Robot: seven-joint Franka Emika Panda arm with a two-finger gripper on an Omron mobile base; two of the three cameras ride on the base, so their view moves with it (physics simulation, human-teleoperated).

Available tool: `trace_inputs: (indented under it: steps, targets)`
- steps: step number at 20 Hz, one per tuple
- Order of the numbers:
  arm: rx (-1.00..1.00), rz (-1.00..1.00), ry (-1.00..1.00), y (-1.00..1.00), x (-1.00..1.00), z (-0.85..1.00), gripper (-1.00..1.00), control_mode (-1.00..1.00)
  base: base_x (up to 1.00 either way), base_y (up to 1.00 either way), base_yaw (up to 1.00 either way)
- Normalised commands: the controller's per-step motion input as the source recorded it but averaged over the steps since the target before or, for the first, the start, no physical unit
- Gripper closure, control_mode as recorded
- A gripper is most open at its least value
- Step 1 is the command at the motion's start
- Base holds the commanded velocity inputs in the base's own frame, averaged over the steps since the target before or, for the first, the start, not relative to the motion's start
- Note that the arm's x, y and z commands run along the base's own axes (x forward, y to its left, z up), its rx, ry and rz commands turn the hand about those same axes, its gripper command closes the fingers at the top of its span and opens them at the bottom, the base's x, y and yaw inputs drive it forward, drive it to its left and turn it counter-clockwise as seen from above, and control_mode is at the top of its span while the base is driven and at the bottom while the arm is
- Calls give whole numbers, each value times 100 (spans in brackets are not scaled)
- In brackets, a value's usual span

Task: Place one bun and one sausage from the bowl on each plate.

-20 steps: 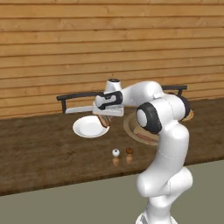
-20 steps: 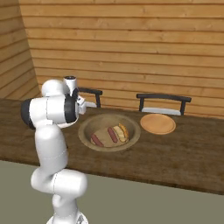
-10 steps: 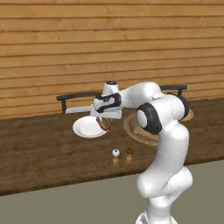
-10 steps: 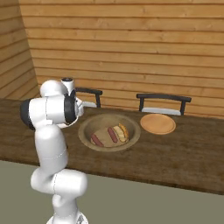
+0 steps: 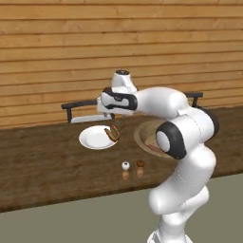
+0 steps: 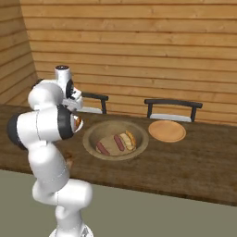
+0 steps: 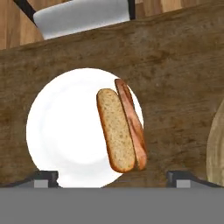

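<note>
Looking down the hand camera, you see the gripper point(image 7: 112, 177) spread wide, holding nothing; a split bun point(image 7: 115, 130) overhangs the plate point(image 7: 61, 131), fingertips point(image 7: 43, 177) cut off.

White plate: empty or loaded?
Loaded. The white plate carries a split bun at its edge, partly overhanging the rim.

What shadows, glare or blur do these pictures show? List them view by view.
Hand view: sharp and evenly lit; the white plate is nearly blown out, with no strong shadow under the split bun. Left base view: soft and low in detail; the two small shakers cast faint reflections on the dark counter. Right base view: flat light, with the bowl shaded inside.
</note>
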Motion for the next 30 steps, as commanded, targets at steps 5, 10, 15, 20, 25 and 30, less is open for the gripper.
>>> trace_inputs:
  steps: [5, 10, 15, 20, 25, 30]
  targets:
    - [7, 0, 6, -80, -97, 88, -100, -100, 0, 0, 0]
    - [3, 13, 34, -87, -72, -2, -100, -100, 0, 0, 0]
    - [0, 32, 46, -58, -8, -37, -100, -100, 0, 0, 0]
    - [0, 24, 16, -75, -2, -64, -100, -100, 0, 0, 0]
    - [1, 27, 0, -74, -13, -72, -100, -100, 0, 0, 0]
    - [11, 33, -3, -50, 12, -54, -100, -100, 0, 0, 0]
